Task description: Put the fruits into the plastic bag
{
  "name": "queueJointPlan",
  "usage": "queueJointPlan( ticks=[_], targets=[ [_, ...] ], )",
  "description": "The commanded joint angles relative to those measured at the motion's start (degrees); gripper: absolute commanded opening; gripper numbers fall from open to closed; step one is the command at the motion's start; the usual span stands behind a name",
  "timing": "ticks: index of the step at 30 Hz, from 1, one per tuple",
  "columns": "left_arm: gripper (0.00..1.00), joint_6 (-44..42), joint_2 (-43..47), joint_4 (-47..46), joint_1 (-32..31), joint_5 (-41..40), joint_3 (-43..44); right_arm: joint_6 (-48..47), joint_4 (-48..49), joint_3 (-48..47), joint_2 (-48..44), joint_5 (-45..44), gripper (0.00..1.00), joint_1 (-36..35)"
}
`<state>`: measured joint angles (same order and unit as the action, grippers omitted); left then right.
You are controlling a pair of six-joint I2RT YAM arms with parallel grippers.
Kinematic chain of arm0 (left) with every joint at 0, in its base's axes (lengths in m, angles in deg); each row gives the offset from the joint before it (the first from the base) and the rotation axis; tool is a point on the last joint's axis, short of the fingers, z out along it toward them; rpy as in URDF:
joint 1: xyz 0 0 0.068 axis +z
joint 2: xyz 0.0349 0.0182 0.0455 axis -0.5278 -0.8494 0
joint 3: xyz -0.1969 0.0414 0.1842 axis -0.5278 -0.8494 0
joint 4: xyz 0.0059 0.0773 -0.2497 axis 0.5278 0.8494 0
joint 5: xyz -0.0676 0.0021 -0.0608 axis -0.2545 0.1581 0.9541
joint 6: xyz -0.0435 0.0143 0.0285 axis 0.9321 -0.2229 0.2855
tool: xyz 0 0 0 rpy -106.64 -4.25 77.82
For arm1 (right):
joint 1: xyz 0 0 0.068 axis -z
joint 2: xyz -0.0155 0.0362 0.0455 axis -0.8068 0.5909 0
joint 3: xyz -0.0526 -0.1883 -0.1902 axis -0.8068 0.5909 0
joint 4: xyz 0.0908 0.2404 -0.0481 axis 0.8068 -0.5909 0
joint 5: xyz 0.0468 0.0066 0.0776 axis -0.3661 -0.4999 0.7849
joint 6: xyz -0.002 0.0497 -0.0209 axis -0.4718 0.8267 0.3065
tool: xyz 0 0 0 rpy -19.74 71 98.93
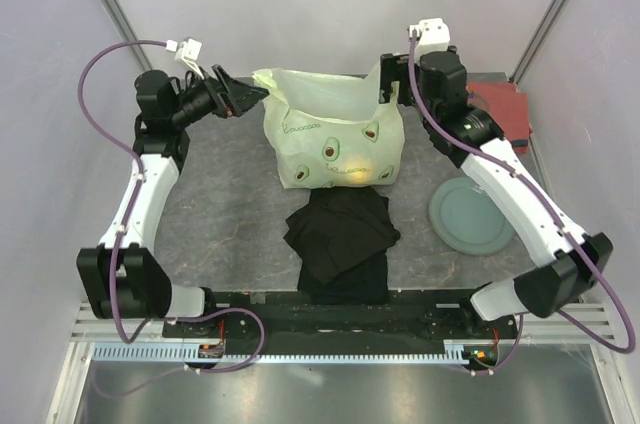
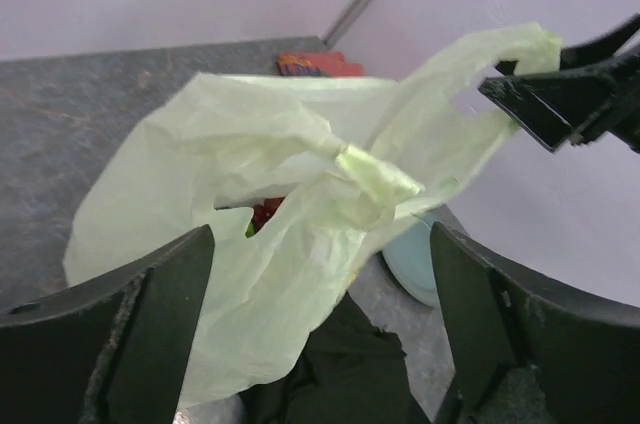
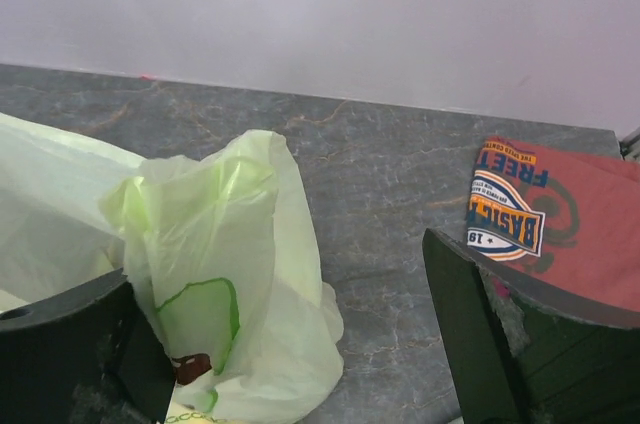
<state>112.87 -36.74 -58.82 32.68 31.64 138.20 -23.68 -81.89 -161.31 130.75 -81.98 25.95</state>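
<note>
As left pincer (image 2: pixel 320 264) and right pincer (image 3: pixel 272 274) gape, plastic bag (image 1: pixel 330 134) between

Counter (image 1: pixel 210 194): one. Plastic bag (image 1: pixel 330 134): one. Black cloth (image 1: pixel 340 234): one. Red printed cloth (image 1: pixel 503 109): one. Round plate (image 1: pixel 470 216): one. Pincers: two, the left pincer (image 1: pixel 250 96) and the right pincer (image 1: pixel 388 84). Fruits (image 1: pixel 358 172) inside the bag: too veiled to count.

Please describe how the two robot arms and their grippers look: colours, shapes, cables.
The left arm and the right arm have white links with black joints. A thin purple cable loops along each one and ends at a white connector. The left gripper and the right gripper have black, wedge-shaped fingers.
</note>
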Motion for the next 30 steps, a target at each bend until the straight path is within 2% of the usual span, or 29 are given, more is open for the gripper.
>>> queueJointPlan(
  ticks=[1,7,11,14,17,22,26,30],
  targets=[
    [0.97,-7.1,8.8,3.2,-0.1,-11.5,-3.4,-0.5,4.4,5.6,-7.9,5.0,0.98,0.2],
    [0.99,-9.8,17.1,10.1,-0.2,-22.4,-8.5,0.5,7.4,13.0,-17.7,14.3,0.98,0.2],
    [0.99,-10.7,22.9,12.4,-0.2,-23.4,-11.5,1.3,7.2,15.6,-22.1,20.1,0.98,0.2],
    [0.99,-11.1,25.9,14.9,-0.1,-23.5,-13.7,2.4,7.1,18.6,-26.7,21.0,0.98,0.2],
    [0.99,-11.6,28.5,16.7,-0.1,-25.8,-17.0,3.2,6.8,22.2,-31.4,17.8,0.98,0.2],
    [0.99,-13.8,34.7,16.9,-0.1,-26.6,-22.8,3.1,0.1,25.4,-31.7,2.0,0.98,1.2],
    [0.99,-14.5,38.4,17.4,-0.1,-26.1,-25.3,7.6,-2.5,28.9,-30.6,-2.2,0.98,3.7],
    [0.99,-15.2,41.4,17.4,-0.1,-27.5,-27.0,11.8,-2.9,33.7,-33.5,-4.3,0.98,5.2]
  ],
)
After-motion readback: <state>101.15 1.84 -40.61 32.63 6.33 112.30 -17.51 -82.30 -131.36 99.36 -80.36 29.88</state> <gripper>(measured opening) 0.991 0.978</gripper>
